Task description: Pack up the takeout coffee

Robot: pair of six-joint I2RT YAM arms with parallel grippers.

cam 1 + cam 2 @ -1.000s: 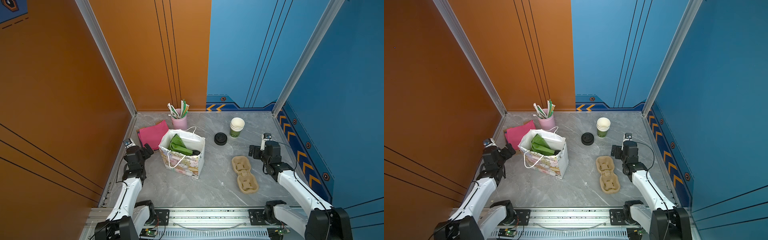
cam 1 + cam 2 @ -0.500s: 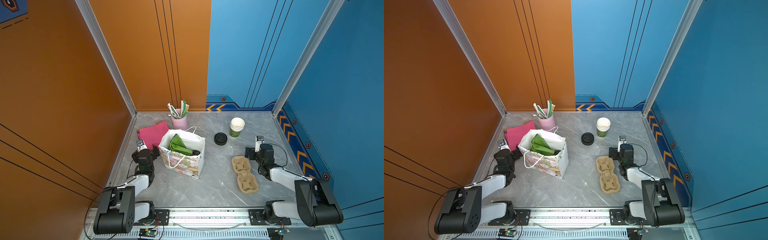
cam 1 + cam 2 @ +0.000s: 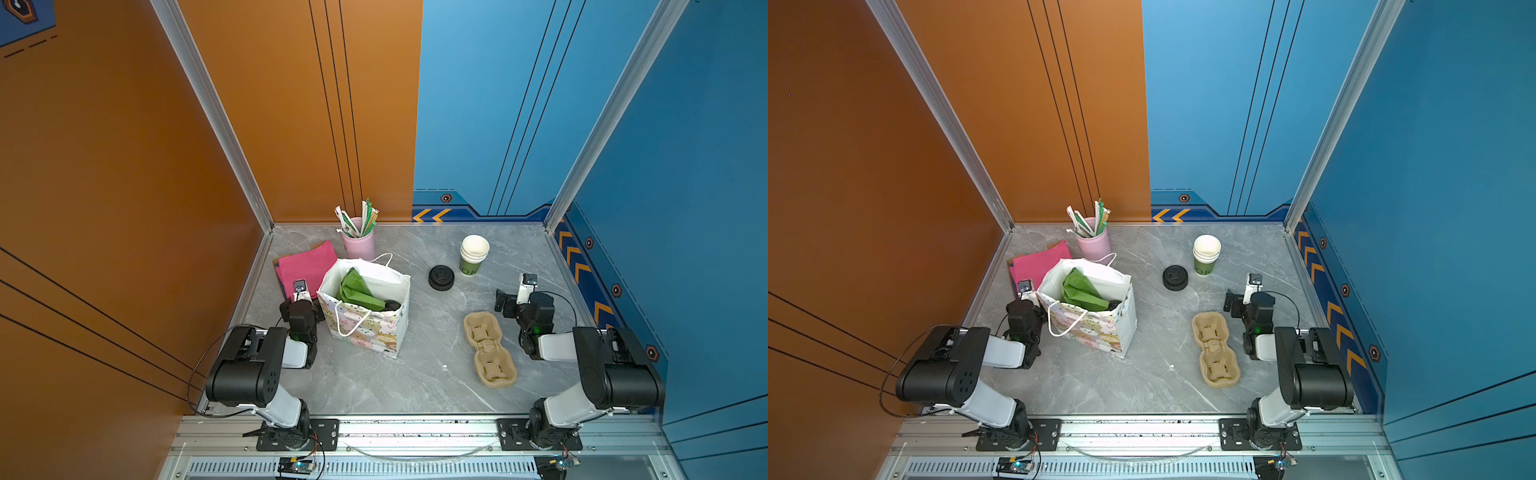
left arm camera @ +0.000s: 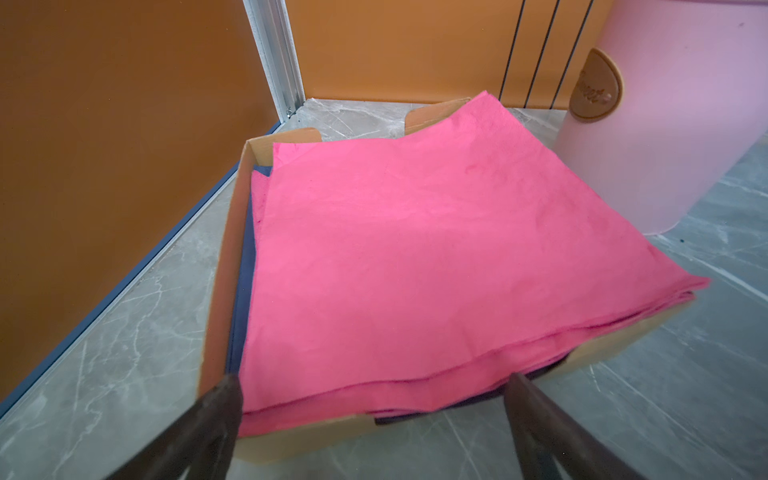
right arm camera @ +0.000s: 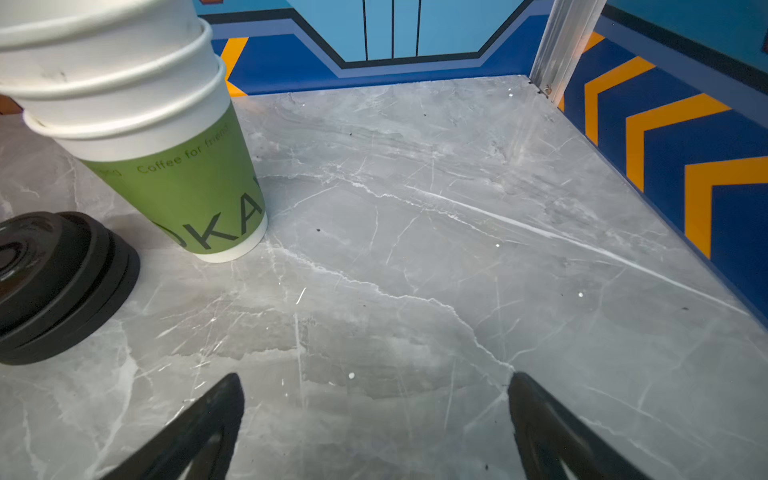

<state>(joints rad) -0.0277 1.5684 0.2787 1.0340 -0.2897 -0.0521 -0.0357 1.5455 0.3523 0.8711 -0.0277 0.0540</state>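
Marble tabletop: left claw and right claw gape empty; takeout coffee in bag shows only lid, upward.

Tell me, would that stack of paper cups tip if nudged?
Probably, if pushed high: the stack of cups stands tall on a narrow base. Being empty paper, it likely weighs little and would slide easily on the smooth table. Squeezed hard, its thin walls could crumple.

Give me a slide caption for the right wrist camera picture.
Open right gripper over the gray table, facing stacked cups and a black lid.
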